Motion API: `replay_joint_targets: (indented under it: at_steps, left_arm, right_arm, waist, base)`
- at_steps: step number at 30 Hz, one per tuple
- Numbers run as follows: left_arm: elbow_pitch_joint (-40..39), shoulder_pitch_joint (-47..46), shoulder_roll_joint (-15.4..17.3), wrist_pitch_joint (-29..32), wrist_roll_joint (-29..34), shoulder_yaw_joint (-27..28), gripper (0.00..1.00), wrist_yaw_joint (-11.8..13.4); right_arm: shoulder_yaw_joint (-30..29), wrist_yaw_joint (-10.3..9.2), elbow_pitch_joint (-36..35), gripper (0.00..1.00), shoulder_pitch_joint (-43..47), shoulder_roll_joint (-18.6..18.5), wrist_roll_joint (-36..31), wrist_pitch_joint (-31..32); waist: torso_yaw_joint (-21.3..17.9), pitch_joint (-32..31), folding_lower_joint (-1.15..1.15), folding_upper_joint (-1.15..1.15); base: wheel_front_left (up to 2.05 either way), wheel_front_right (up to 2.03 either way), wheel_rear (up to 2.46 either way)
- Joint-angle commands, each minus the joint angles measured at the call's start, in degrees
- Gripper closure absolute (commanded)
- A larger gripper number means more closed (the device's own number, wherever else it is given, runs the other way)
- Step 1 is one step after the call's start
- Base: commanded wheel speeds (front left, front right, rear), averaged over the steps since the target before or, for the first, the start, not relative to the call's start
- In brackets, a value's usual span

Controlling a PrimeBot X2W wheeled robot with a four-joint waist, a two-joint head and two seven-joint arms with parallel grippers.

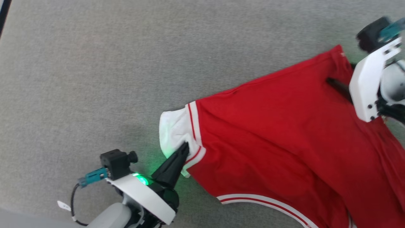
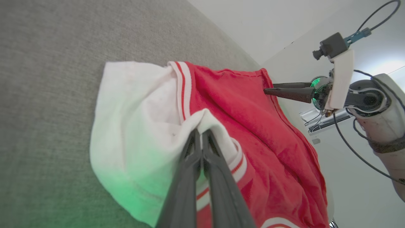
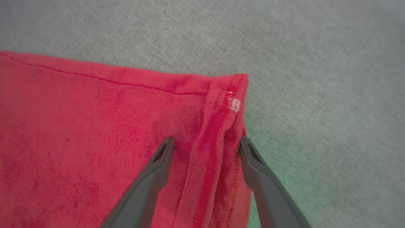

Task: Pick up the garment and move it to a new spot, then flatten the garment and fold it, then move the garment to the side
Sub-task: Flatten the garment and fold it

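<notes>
One garment: a red soft-fabric T-shirt point(image 1: 269, 133) with white short sleeves and white-red-white striped trim.

Location: lies on a flat grey woven surface point(image 1: 95, 79), right of centre in the head view, and runs off that view's right and bottom edges.

Left gripper point(image 1: 185, 148): fingers pressed together, pinching a fold of the white sleeve point(image 1: 174, 133) close beside its striped seam.

Right gripper point(image 3: 206, 139): fingers spread wide, one on each side of a raised ridge of red cloth at the hem corner point(image 3: 234, 91). They grip nothing. A small white label point(image 3: 234, 104) sits just beyond the tips.

Step in hand (judged): flattening.

Handling notes:
- The right fingers would do well to close low on the ridge, taking both layers.
- The two arms should then draw apart along the shirt's edge until the ridge lies out.
- Pull gently and stay near the surface. The sleeve pinch is small and could slip.

Orientation:
- The long axis runs diagonally in the head view.
- The sleeve end lies toward the lower left, and the hem corner points to the upper right.
- A striped band shows near the bottom edge; whether it is neckline or sleeve seam cannot be told.
</notes>
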Motion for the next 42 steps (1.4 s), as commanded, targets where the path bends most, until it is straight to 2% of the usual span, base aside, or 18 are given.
replay_joint_targets:
  at_steps: [1, 7, 8, 9, 10, 14, 20, 26, 30, 32, 37, 42]
  left_arm:
    - [0.0, -1.0, -0.4, -0.3, -0.1, -0.4, 1.00, -0.3]
    - [0.2, -1.4, -1.2, -0.3, -0.8, -1.3, 1.00, -0.3]
    - [0.3, -1.3, -1.2, -0.3, -0.9, -1.3, 1.00, -0.3]
    - [0.3, -1.2, -1.1, -0.3, -1.0, -1.3, 1.00, -0.3]
    - [0.4, -1.1, -1.1, -0.3, -1.1, -1.3, 1.00, -0.3]
    - [0.4, -0.9, -0.6, -0.3, -1.5, -1.6, 1.00, -0.3]
    - [1.1, -1.8, 1.5, -0.3, -2.7, -0.2, 1.00, -0.3]
    - [-0.9, -7.3, 5.2, 0.6, -8.9, 0.3, 1.00, -0.3]
    - [2.0, -15.5, 6.9, 1.8, -13.4, 3.4, 1.00, -0.3]
    - [4.8, -21.3, 6.5, 2.4, -14.8, 5.5, 1.00, -0.3]
    - [16.0, -37.7, 3.4, 4.1, -20.4, 11.6, 1.00, -0.2]
    - [28.1, -54.7, 0.3, 3.3, -19.8, 15.0, 1.00, -0.1]
  right_arm:
    - [1.5, -0.01, 1.7, 0.00, -0.8, -0.4, -0.4, -0.6]
    - [10.1, -0.01, 8.5, 0.00, -0.9, -1.2, 1.0, -1.4]
    - [11.4, 0.00, 9.1, 0.58, -0.9, -1.3, 1.6, -1.4]
    - [12.4, 0.00, 9.6, 0.87, -0.9, -1.4, 2.4, -1.7]
    - [12.6, 0.00, 10.2, 1.00, -1.1, -1.3, 3.1, -2.4]
    - [13.8, -0.01, 11.5, 1.00, -2.0, -0.9, 4.3, -4.2]
    - [11.9, -0.01, 13.3, 1.00, -5.8, 0.3, 6.5, -12.8]
    - [8.2, -0.01, 18.0, 1.00, -8.8, 2.0, 8.0, -21.6]
    - [3.3, -0.01, 22.6, 1.00, -13.2, 4.0, 8.0, -27.1]
    - [0.1, -0.01, 25.0, 1.00, -16.6, 5.2, 7.7, -30.2]
    - [-6.2, -0.02, 31.2, 1.00, -25.3, 7.9, 5.5, -37.0]
    - [-14.0, -0.15, 38.7, 1.00, -35.1, 11.2, 4.0, -46.0]
  waist:
    - [1.0, 0.6, 0.00, 0.00]
    - [1.9, 0.1, 0.00, 0.00]
    - [1.9, -0.1, 0.00, 0.00]
    - [1.8, -0.4, 0.00, 0.00]
    - [1.7, -0.6, 0.00, 0.00]
    - [1.1, -1.9, 0.00, 0.00]
    - [-0.8, -5.4, 0.00, 0.00]
    - [-3.1, -8.2, 0.00, 0.00]
    - [-4.8, -8.1, 0.00, 0.00]
    - [-5.7, -7.4, 0.00, 0.00]
    - [-7.5, -4.9, 0.00, 0.00]
    - [-9.5, -2.2, 0.00, 0.00]
  base:
    - [0.00, 0.00, 0.00]
    - [0.00, 0.00, 0.00]
    - [0.00, 0.00, 0.00]
    - [0.00, 0.00, 0.00]
    - [0.00, 0.00, 0.00]
    - [0.00, 0.00, 0.00]
    - [0.00, 0.00, 0.00]
    - [0.00, 0.00, 0.00]
    - [0.00, 0.00, 0.00]
    - [0.00, 0.00, 0.00]
    - [0.00, 0.00, 0.00]
    - [0.00, 0.00, 0.00]
